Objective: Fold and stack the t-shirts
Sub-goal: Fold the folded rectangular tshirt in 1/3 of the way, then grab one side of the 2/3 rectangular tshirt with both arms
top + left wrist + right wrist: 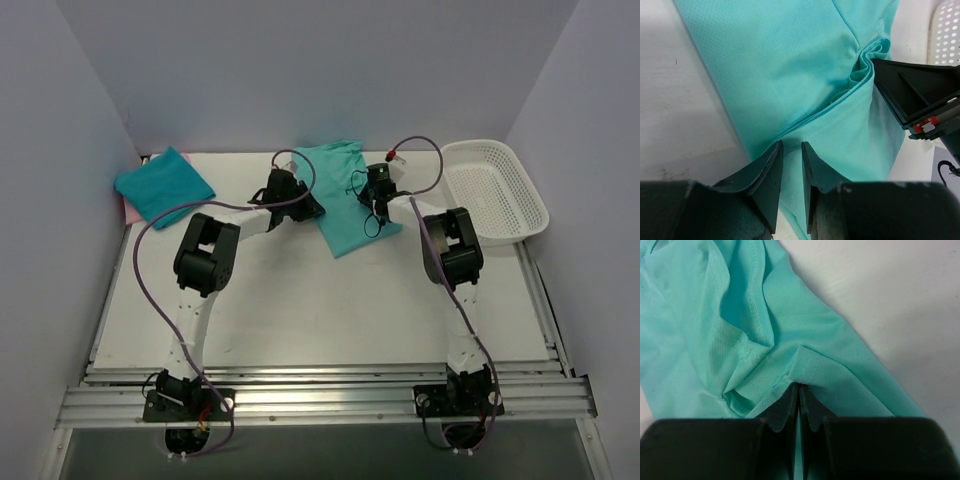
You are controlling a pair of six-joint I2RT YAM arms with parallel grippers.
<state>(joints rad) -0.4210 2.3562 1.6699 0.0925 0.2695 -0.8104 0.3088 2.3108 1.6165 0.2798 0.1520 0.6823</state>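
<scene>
Cloth of the teal t-shirt (340, 215) is lying rumpled toward 12 o'clock on the table (320, 310), with both arms reaching over it. The right gripper (798, 386) is pinching a hem tight at the shirt's 3 o'clock edge, probably to carry a fold across. The left gripper (791, 145) is sitting at 9 o'clock with its jaws narrowly apart, and whether it is gripping cloth is unclear. A folded teal tee (163, 183) is resting on a pink tee (127, 210) at 10 o'clock and a basket (535, 225) is sitting at 2 o'clock, with pale walls enclosing the white surface.
</scene>
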